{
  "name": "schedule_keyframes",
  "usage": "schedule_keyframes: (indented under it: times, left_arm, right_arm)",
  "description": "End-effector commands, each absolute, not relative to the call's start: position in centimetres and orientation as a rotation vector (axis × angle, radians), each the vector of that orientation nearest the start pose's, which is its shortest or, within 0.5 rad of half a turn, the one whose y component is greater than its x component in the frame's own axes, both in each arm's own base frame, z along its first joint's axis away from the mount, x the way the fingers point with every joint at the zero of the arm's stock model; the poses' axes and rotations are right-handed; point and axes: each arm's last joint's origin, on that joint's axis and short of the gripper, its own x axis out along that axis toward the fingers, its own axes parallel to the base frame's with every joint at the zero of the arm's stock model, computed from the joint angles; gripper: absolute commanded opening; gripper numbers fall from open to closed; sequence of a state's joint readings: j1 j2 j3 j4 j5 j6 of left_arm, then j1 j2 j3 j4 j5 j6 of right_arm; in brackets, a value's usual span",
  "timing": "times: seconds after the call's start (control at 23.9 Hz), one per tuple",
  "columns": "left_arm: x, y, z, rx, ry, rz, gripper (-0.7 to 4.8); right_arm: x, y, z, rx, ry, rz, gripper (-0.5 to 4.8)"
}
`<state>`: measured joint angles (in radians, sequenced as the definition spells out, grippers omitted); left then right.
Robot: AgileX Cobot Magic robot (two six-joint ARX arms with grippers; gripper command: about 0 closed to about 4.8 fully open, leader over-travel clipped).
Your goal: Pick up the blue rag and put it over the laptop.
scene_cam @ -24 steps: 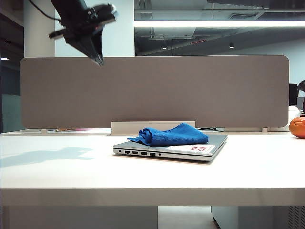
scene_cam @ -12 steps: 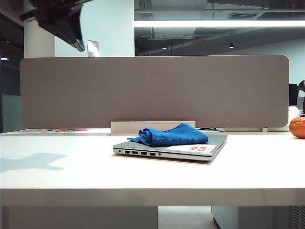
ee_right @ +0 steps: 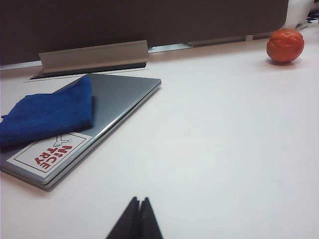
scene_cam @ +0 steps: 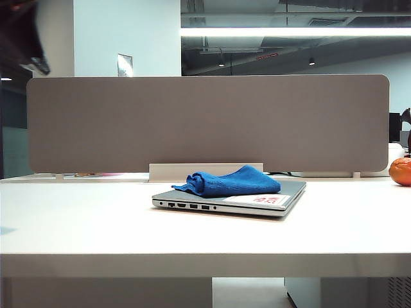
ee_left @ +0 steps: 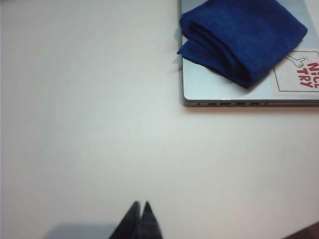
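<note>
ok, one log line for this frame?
blue rag: folded on laptop lid | left pincer: shut, empty, above table | right pincer: shut, empty | stage: placed

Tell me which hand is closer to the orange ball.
The right hand, shut over the bare table; its view shows the ball. The left hand, also shut, is high up at the far left.

An open-plan office: a long white desk (scene_cam: 77,224) backed by a grey fabric privacy screen (scene_cam: 205,122) with a cable slot, a bare dark ceiling with a strip light (scene_cam: 295,31), and a thin silver-grey laptop (scene_cam: 282,196).
</note>
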<state>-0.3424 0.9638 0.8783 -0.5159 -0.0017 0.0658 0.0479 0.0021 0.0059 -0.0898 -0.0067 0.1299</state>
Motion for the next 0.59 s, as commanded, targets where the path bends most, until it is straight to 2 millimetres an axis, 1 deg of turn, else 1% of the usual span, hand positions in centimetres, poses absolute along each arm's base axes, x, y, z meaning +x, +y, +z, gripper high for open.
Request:
schedule_keyframes:
  times: [0.04, 0.08, 0.29, 0.33, 0.5, 0.59]
  left_arm:
    - [16.6, -5.9, 29.8, 0.12, 0.541, -0.333, -0.06]
    - [15.7, -5.6, 29.5, 0.104, 0.517, -0.33, -0.06]
    - [12.9, -4.6, 28.7, 0.068, 0.444, -0.328, -0.06]
    - [11.9, -4.2, 28.3, 0.048, 0.416, -0.325, -0.06]
    - [9.7, -3.4, 27.0, 0.031, 0.366, -0.324, -0.06]
    - [9.2, -3.3, 26.9, 0.03, 0.365, -0.325, -0.06]
  right_arm:
    - [9.7, 0.5, 15.6, 0.124, 0.084, 0.045, -0.01]
    - [9.7, 0.5, 15.6, 0.124, 0.084, 0.045, -0.01]
    - [9.7, 0.5, 15.6, 0.124, 0.084, 0.045, -0.01]
    - [9.7, 0.5, 15.6, 0.124, 0.084, 0.045, 0.0]
    - [9.7, 0.5, 15.6, 0.124, 0.084, 0.045, 0.0]
    - [9.7, 0.5, 15.6, 0.124, 0.084, 0.045, 0.0]
